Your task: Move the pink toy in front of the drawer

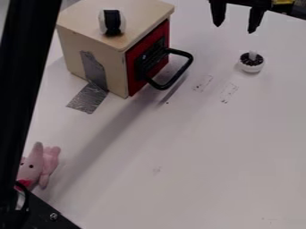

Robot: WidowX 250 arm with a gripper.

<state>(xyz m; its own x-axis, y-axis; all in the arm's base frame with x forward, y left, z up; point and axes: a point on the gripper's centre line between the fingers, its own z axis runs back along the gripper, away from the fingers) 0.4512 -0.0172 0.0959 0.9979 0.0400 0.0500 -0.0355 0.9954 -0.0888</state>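
From here I can see the pincer (pixel 235 28) hanging with its tips spread wide, nothing between them. The pink plush toy (pixel 44 165) lies well apart from it, down and to the left past the wooden box (pixel 90 44), partly hidden by the black post (pixel 21 89). Fetching it looks like the job in hand. I'd cross high, clear of the drawer handle (pixel 180 71), then drop straight over the soft body, minding that post. A gentle squeeze should hold. Then I'd set it on the pincer's side of the red-fronted drawer (pixel 149 56), just short of the handle.
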